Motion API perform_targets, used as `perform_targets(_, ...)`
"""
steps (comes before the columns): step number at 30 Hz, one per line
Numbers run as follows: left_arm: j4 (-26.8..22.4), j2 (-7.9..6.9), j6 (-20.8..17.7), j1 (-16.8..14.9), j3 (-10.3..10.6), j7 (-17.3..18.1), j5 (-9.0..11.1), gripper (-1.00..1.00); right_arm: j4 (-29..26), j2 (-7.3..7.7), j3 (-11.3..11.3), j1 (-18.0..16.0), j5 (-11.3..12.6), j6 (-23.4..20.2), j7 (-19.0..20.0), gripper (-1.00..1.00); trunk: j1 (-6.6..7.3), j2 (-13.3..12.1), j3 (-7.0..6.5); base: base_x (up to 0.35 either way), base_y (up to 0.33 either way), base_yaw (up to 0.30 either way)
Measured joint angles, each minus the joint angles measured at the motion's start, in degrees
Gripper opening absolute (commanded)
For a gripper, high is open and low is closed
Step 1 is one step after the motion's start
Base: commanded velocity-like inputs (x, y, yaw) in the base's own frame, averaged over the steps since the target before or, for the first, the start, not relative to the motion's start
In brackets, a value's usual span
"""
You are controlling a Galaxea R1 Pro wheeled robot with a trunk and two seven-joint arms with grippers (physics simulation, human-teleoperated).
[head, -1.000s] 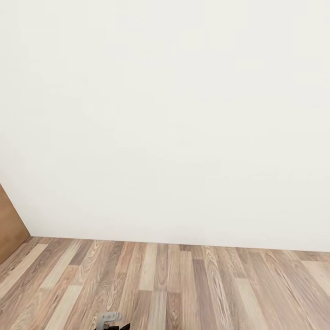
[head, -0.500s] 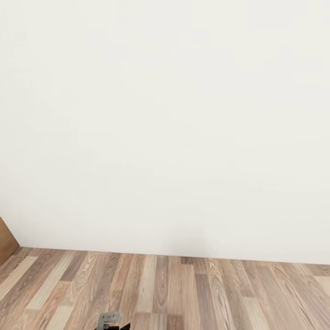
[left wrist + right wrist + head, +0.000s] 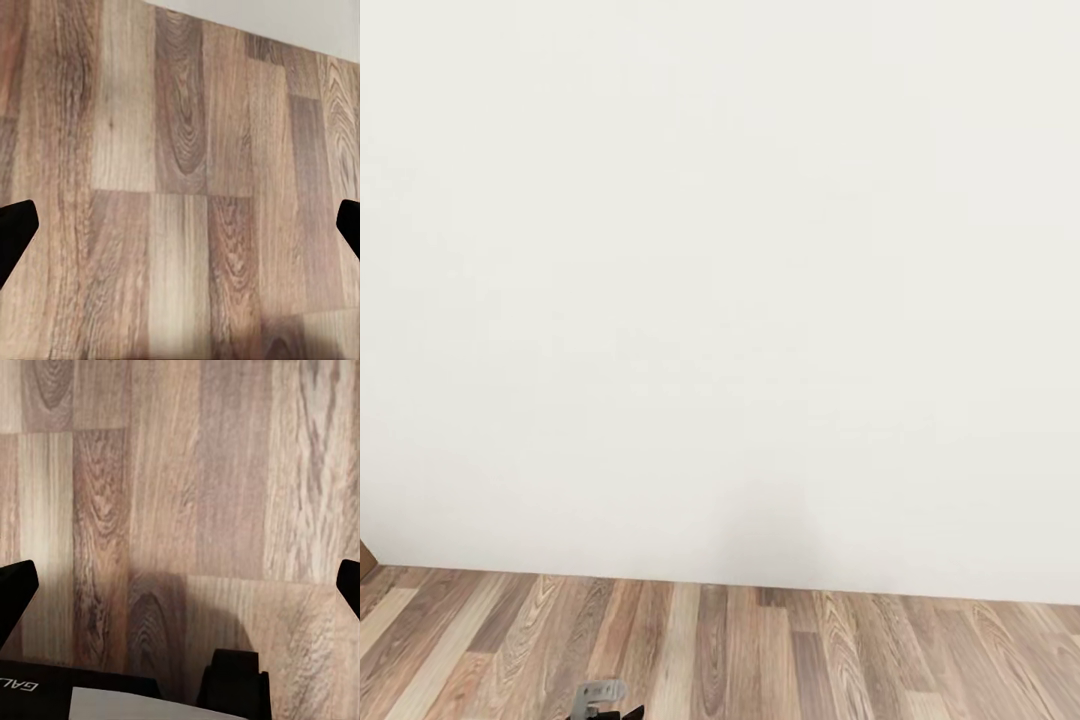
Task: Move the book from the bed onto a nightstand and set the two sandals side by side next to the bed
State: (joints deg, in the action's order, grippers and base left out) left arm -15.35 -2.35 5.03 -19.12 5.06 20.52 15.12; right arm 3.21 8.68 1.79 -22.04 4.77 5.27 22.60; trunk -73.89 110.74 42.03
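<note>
The book, the bed, the nightstand and the sandals are out of view. A plain white wall [image 3: 720, 280] takes up most of the head view, above a strip of brown wood-plank floor [image 3: 760, 655]. My left gripper [image 3: 180, 229] hangs open over bare planks, its black fingertips [image 3: 15, 229] far apart at the frame edges. My right gripper [image 3: 180, 592] is open too, with nothing between its fingertips [image 3: 15, 596], over floor near the robot's dark base [image 3: 112, 690]. A small grey and black part of the robot [image 3: 603, 698] shows at the head view's lower edge.
The white wall meets the floor close ahead. A sliver of brown wooden door [image 3: 365, 558] shows at the far left edge. The left wrist view also catches the wall's base [image 3: 285, 22] beyond the planks.
The whole head view has shifted: the brown door at the left has slid almost out of frame and the floor strip has shrunk, so the camera has turned and come nearer the wall.
</note>
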Motion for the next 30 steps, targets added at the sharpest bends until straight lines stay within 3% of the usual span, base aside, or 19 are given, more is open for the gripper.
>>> perform_targets(19,0.02,-0.01,0.0,-0.01,0.0,0.0,0.0,1.0,-0.02,-0.01,0.0,0.01,0.0,-0.01,0.02,1.0,-0.01,0.0,0.0,0.01,0.0,-0.258)
perform_targets(30,-0.01,0.0,0.0,0.0,0.0,0.0,0.0,1.0,-0.01,0.0,0.0,0.0,0.0,0.02,-0.25,1.0,0.02,0.0,0.0,0.279,0.0,-0.101)
